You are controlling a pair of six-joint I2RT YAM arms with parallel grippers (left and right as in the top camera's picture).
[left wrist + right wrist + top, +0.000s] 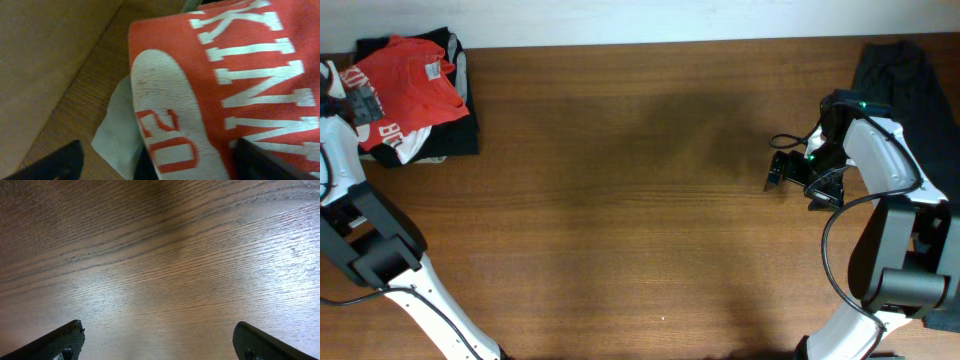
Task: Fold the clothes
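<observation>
The clothes (410, 75), a folded red-orange T-shirt with white lettering, lie on top of a small pile at the table's back left corner. In the left wrist view the shirt (240, 90) fills the right half of the frame, showing its white oval and big letters. My left gripper (352, 100) hovers over the shirt's left edge; its fingers stand wide apart at either side of the cloth, so the left gripper (162, 167) is open. My right gripper (782, 178) is open over bare wood at the right, and in its wrist view the right gripper (160, 340) has nothing between its fingers.
A dark garment (455, 140) and a white one (117, 130) lie beneath the red shirt. Another dark garment (910, 80) is heaped at the back right behind the right arm. The wooden table (620, 200) spreads between the two arms.
</observation>
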